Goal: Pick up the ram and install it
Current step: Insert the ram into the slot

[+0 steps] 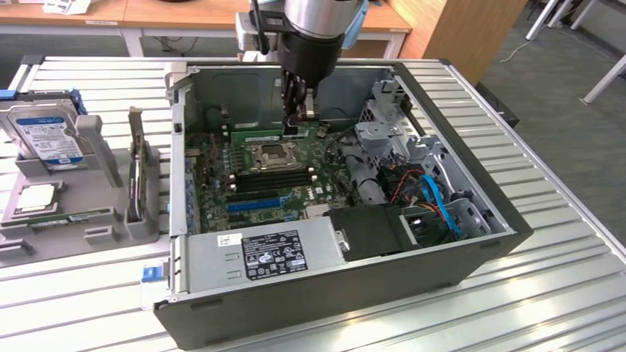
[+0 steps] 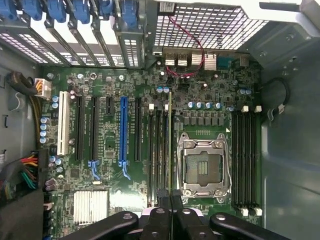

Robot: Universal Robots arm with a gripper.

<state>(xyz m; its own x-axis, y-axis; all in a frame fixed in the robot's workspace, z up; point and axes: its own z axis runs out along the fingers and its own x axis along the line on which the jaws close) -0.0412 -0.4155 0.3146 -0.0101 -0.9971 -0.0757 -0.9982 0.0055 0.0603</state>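
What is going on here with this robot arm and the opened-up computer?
A single robot arm reaches down into the open dark grey computer case. Its gripper is shut on the long, thin green ram stick, holding it on edge at the black memory slots beside the empty silver processor socket on the green motherboard. Whether the stick is already seated in a slot cannot be told.

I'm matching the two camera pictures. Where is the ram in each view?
Exterior view: the ram, a green strip below the gripper, just above the CPU socket in the picture.
Wrist view: the ram, edge-on, running out from the gripper alongside the CPU socket.
Shared landmark: the CPU socket.
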